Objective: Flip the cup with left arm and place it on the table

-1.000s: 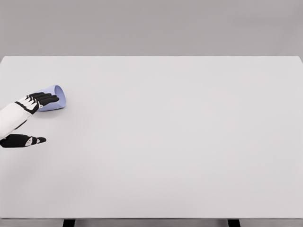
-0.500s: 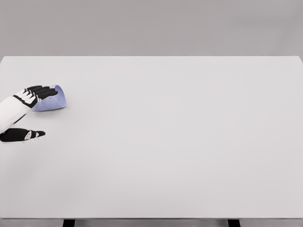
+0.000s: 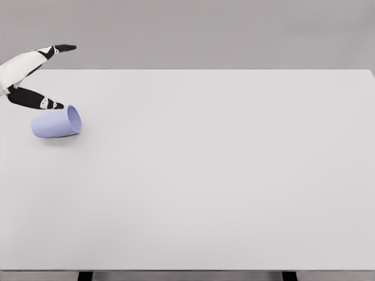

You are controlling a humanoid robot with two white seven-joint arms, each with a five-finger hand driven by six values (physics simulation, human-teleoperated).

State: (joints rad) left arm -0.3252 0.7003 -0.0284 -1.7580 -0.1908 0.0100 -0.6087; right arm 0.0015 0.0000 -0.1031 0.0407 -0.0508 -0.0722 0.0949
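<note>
A pale blue cup [image 3: 57, 123] lies on its side near the left edge of the white table [image 3: 211, 175], its mouth facing right. My left hand [image 3: 54, 76] is raised above and behind the cup, clear of it. The fingers [image 3: 63, 48] point up and to the right, and the thumb [image 3: 41, 102] reaches down toward the cup's rim without touching it. The hand is open and holds nothing. The right arm is out of view.
The table's far edge runs across the frame behind the hand, with a plain grey wall beyond. Two dark table legs [image 3: 85, 276] show at the bottom edge.
The left hand has lifted off the cup, rising up and back. The cup stays on its side in the same spot, now fully uncovered.
</note>
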